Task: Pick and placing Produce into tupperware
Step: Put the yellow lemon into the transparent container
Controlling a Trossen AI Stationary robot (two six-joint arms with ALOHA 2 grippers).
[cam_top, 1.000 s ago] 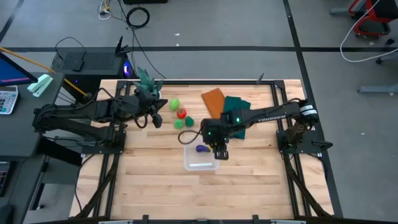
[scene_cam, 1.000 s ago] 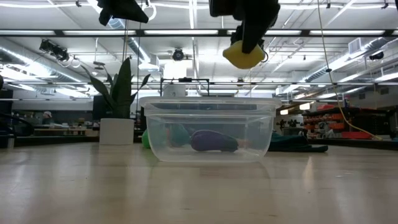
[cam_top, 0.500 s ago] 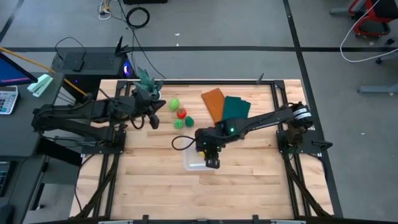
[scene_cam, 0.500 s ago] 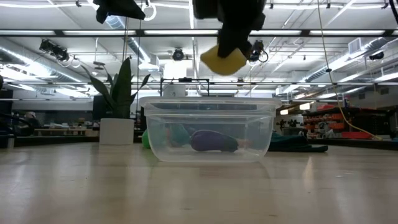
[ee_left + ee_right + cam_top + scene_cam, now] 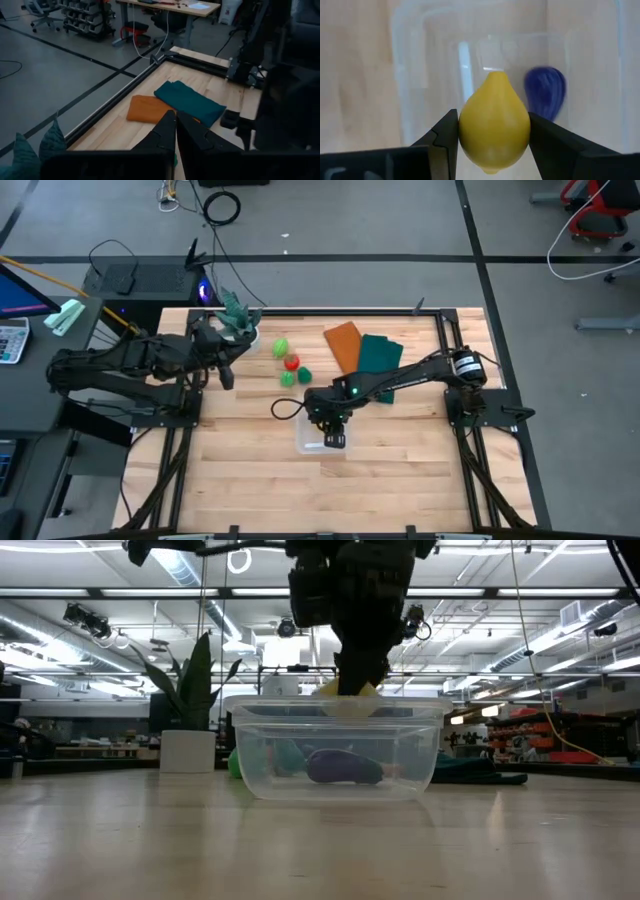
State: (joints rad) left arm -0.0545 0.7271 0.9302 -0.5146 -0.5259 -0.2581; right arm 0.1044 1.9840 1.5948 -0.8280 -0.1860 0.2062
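My right gripper (image 5: pixel 335 432) hangs over the clear tupperware (image 5: pixel 308 443), shut on the yellow produce (image 5: pixel 494 120). In the low view the yellow piece (image 5: pixel 348 701) sits at the height of the container's rim (image 5: pixel 260 702). The purple piece (image 5: pixel 345 767) lies on the container's floor. Light green (image 5: pixel 281 347), red (image 5: pixel 292 362) and dark green (image 5: pixel 303 375) pieces rest on the table beyond the container. My left gripper (image 5: pixel 226 368) waits shut at the table's left, near the potted plant. My right gripper pinches the yellow produce across its widest part (image 5: pixel 465 125), one finger (image 5: pixel 445 137) on each side. The fingers come from above, pointing down. The piece is lifted clear, with its pointed end to the side and its lower part level with the tupperware's rim.
An orange folded cloth (image 5: pixel 343 345) and a dark green folded cloth (image 5: pixel 378 355) lie toward the far right. The potted plant (image 5: pixel 238 315) stands at the far left. A cable loops from my right gripper, above the table. Bare wood stretches along the near side.
My right gripper has moved toward the table's left and near edges until it is over the tupperware, then gone down, bringing the yellow piece from well above the container to its rim. My left gripper has drawn back toward the table's left edge.
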